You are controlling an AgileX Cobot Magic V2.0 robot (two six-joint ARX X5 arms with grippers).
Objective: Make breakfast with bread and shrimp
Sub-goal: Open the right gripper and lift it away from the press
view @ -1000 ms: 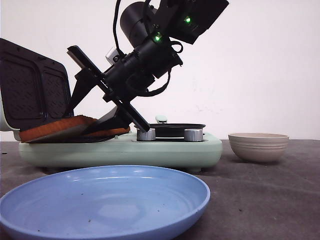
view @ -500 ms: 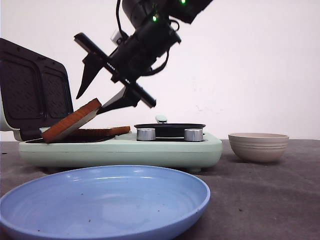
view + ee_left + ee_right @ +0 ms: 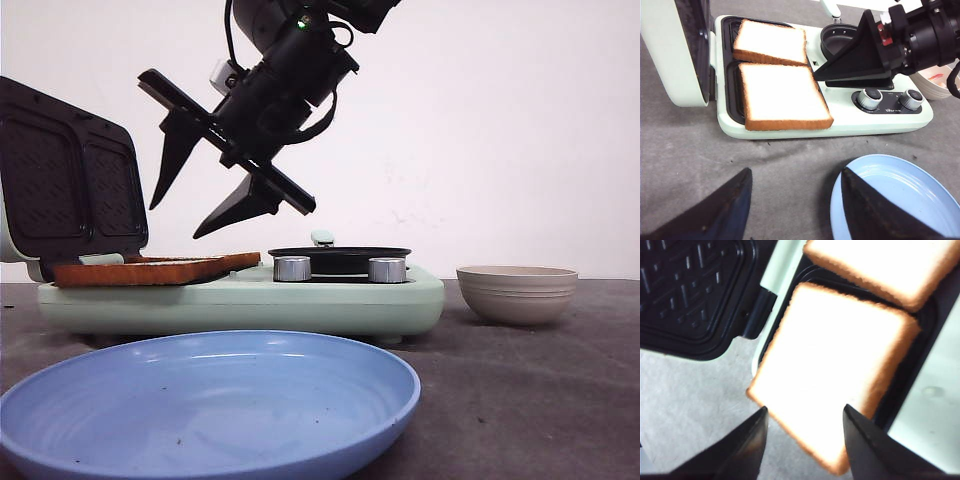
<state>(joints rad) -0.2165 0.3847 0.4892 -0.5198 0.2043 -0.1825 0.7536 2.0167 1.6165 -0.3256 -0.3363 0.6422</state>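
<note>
Two slices of bread lie flat, side by side, on the open sandwich maker (image 3: pixel 840 125): a near slice (image 3: pixel 782 97) and a far slice (image 3: pixel 771 42). From the front they show as one brown edge (image 3: pixel 150 270). My right gripper (image 3: pixel 176 220) hangs open above them, tilted, with nothing between its fingers. Its wrist view looks down on the near slice (image 3: pixel 840 390), between the open fingers of that gripper (image 3: pixel 805 409), with the far slice (image 3: pixel 885 265) beyond. My left gripper (image 3: pixel 796 172) is open and empty, high over the table in front of the maker. The shrimp is in the beige bowl.
The maker's dark lid (image 3: pixel 70 180) stands open at the left. A small black pan (image 3: pixel 340 255) and two knobs sit on its right half. A blue plate (image 3: pixel 210 400) lies in front. A beige bowl (image 3: pixel 517 292) stands at the right.
The right gripper opened and rose off the near slice. That slice tipped up on one edge, then dropped flat onto the maker.
</note>
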